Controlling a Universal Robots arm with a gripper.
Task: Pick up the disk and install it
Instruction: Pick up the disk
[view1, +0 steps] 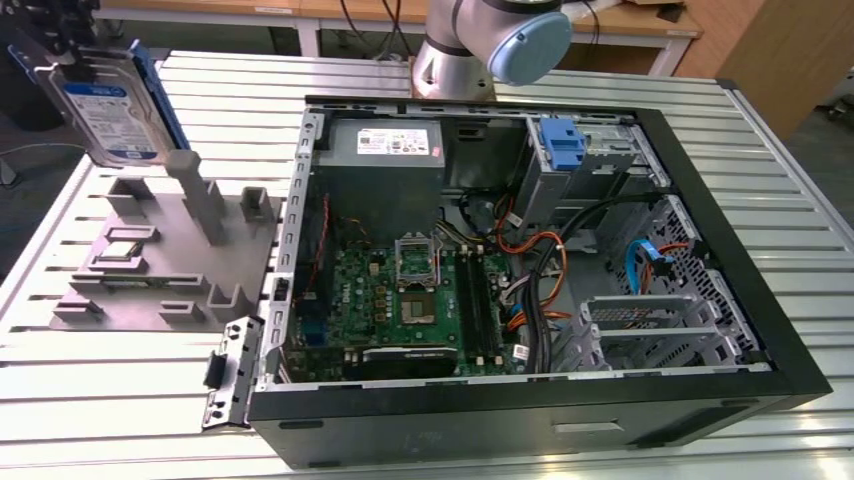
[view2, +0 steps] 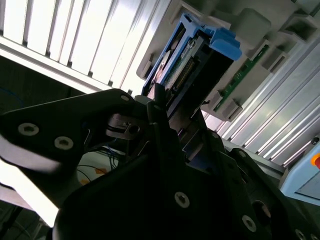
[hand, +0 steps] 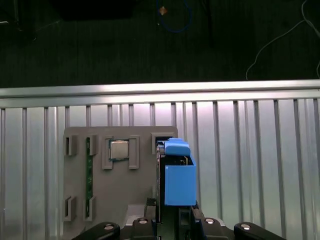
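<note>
The pincer (hand: 174, 212) is clamped on the disk (view1: 118, 105) and holds it on edge over the grey tray (view1: 147, 270). The tray sits on the slatted counter (view1: 120, 400), at the exterior view's left of the open computer case (view1: 534, 405).

A ribbed silver-metal tabletop (view1: 107, 420) of long parallel slats spreads under everything, catching bright light along its ridges. Behind it in the exterior view stands a wooden bench (view1: 641, 25) on white legs, with a wooden panel (view1: 787, 60) toward the exterior view's right. Dark floor (hand: 100, 45) lies beyond the tabletop's edge
</note>
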